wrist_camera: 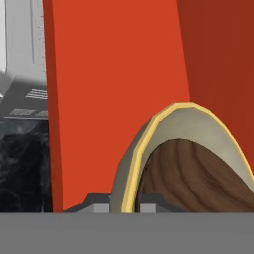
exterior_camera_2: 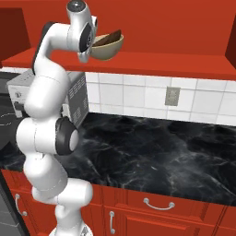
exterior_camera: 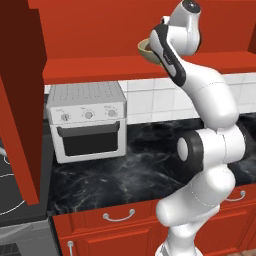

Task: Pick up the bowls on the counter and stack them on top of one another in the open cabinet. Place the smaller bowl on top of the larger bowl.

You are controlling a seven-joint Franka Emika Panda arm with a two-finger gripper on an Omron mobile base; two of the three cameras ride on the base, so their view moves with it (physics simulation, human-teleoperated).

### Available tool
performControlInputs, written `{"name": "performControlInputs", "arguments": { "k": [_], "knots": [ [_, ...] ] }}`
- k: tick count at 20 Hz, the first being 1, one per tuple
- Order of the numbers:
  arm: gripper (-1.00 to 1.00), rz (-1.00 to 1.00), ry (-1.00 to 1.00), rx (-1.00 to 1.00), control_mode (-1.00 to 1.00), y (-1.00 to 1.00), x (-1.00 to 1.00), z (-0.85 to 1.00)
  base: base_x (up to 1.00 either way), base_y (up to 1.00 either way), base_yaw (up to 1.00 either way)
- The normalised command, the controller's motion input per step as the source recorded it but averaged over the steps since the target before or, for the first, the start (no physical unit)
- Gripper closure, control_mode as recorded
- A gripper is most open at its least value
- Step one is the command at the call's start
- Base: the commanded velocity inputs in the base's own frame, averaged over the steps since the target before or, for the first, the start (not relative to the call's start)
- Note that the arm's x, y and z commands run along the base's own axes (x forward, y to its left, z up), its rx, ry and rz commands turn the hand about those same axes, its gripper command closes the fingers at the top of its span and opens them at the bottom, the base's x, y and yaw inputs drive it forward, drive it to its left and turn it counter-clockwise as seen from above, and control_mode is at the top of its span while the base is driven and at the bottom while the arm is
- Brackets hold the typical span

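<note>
The pale tan larger bowl [exterior_camera_2: 110,50] hangs tilted at the front of the open red cabinet, just over its shelf floor [exterior_camera_2: 161,64]; I cannot tell if it touches. The dark brown smaller bowl [exterior_camera_2: 107,38] lies inside it, slanted. My gripper [wrist_camera: 124,201] is shut on the larger bowl's yellowish rim [wrist_camera: 130,163], and the wood-grained smaller bowl [wrist_camera: 198,178] shows just behind that rim. In the left base view the larger bowl [exterior_camera: 145,48] peeks out from behind my hand, above the shelf [exterior_camera: 100,70]. The black marble counter [exterior_camera: 125,175] below carries no bowl.
A white toaster oven [exterior_camera: 87,120] stands on the counter's left, under the shelf. The cabinet's dark red door [exterior_camera: 20,100] hangs open at far left, above a stove [exterior_camera: 10,190]. A wall outlet [exterior_camera_2: 172,96] sits in the tiled backsplash. Red drawers [exterior_camera_2: 159,203] run below.
</note>
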Motion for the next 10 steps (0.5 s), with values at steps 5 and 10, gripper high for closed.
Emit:
{"name": "performControlInputs", "arguments": {
  "k": [5,10],
  "knots": [
    [1.0,0.0,0.02,0.0,-1.0,0.0,0.38,0.0,0.0,0.0,0.0],
    [1.0,0.0,0.01,0.0,-1.0,0.0,0.39,0.0,0.0,0.0,0.0]
  ]
}}
